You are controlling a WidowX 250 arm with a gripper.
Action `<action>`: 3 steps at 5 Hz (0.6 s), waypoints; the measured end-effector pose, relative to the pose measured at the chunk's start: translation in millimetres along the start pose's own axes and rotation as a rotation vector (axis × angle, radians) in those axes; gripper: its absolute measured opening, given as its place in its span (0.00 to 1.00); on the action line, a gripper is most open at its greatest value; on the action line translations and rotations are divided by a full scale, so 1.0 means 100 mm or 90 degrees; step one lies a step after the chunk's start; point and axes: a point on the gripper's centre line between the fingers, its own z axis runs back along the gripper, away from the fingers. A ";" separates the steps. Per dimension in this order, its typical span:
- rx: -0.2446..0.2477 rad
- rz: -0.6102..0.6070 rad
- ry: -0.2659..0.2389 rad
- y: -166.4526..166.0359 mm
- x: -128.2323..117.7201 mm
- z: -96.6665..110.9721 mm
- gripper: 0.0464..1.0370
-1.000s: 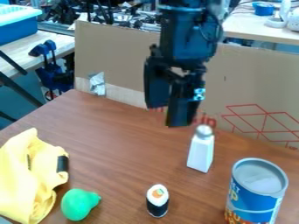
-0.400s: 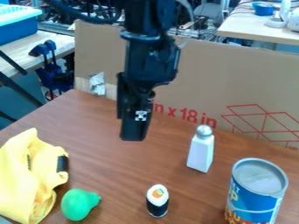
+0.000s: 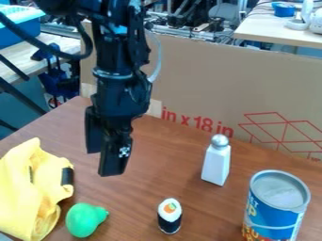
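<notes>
- The black gripper [image 3: 102, 164] hung over the left-hand part of the brown counter [image 3: 160, 164], above the green pear-shaped toy [image 3: 84, 220] and off to the right of the yellow cloth [image 3: 30, 188].
- Its jaws stood apart, one finger reaching lower in my view than the other; from my angle I couldn't judge how wide the gap was. They had hold of nothing and touched nothing.
- One finger carried a small black-and-white patterned square [image 3: 124, 151].
- The yellow cloth lay crumpled, cut off at the left, its folds hiding much of its shape; a black band [image 3: 67, 175] showed on its right side. The green toy lay just beside it.
- A sushi-roll toy [image 3: 170, 216] stood upright to the right of the green toy, well apart from it.
- Farther back stood a white shaker [image 3: 215, 164] with a silvery cap.
- At the right, a can [image 3: 275, 209] ran out of sight at the bottom, cutting short its blue label with pale lettering.
- Behind, red print and line drawing marked the cardboard [image 3: 207, 70], partly hidden by the arm.
</notes>
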 end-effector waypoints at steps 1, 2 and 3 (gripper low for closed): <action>0.007 0.077 -0.016 0.04 -0.05 -0.01 0.97; -0.005 0.094 -0.034 0.09 -0.08 -0.01 0.97; 0.000 0.091 -0.013 0.08 -0.14 -0.09 0.97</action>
